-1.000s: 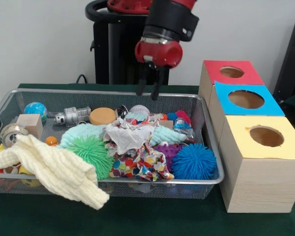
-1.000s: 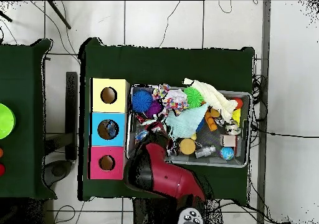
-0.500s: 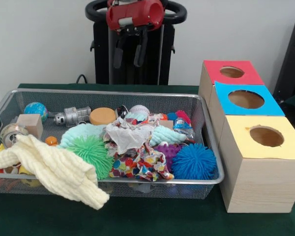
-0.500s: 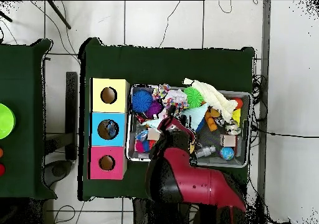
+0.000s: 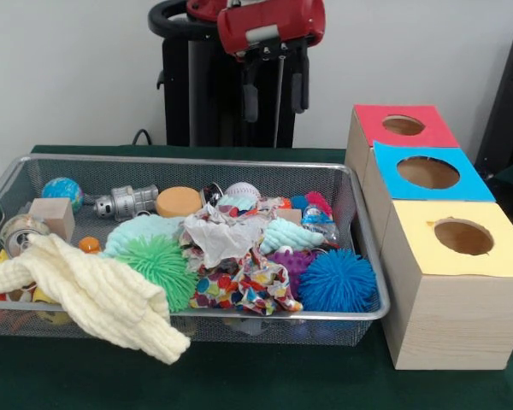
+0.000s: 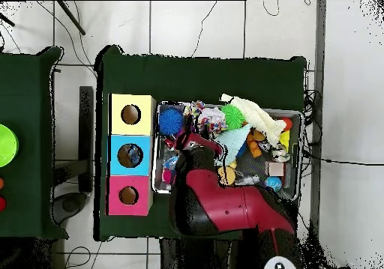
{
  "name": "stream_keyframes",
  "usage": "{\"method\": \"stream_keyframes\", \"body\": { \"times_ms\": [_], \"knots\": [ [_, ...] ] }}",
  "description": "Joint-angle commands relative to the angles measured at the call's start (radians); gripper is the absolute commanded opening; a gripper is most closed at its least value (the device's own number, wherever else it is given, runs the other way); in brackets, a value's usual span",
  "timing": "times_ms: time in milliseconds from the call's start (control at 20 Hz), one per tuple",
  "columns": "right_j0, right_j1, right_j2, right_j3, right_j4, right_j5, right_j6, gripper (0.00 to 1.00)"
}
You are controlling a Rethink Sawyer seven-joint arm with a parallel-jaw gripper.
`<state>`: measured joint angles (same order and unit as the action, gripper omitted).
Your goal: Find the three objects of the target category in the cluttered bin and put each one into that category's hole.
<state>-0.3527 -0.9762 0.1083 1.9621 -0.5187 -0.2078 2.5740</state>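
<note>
The gripper (image 5: 275, 90), fingers spread and empty, hangs high above the bin's (image 5: 197, 161) far rim.

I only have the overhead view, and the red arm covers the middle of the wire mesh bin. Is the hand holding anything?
Observer: No. In the front view the hand hangs open and empty, high above the wire mesh bin.
Operator: What is the arm hiding from me?
Observer: A small white ball lies near the round tan disc, at the back of the pile.
</note>
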Motion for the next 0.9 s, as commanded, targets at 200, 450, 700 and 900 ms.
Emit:
{"method": "stream_keyframes", "body": {
  "times_ms": [200, 450, 700, 900],
  "knots": [
    [-0.229, -0.033, 0.475, 0.031, -0.145, 0.281, -0.216, 1.0],
    [-0.215, 0.024, 0.454, -0.013, -0.228, 0.294, -0.225, 1.0],
    [-0.164, 0.054, 0.398, -0.045, -0.282, 0.327, -0.201, 1.0],
    [-0.084, 0.098, 0.32, -0.073, -0.332, 0.33, -0.15, 1.0]
  ]
}}
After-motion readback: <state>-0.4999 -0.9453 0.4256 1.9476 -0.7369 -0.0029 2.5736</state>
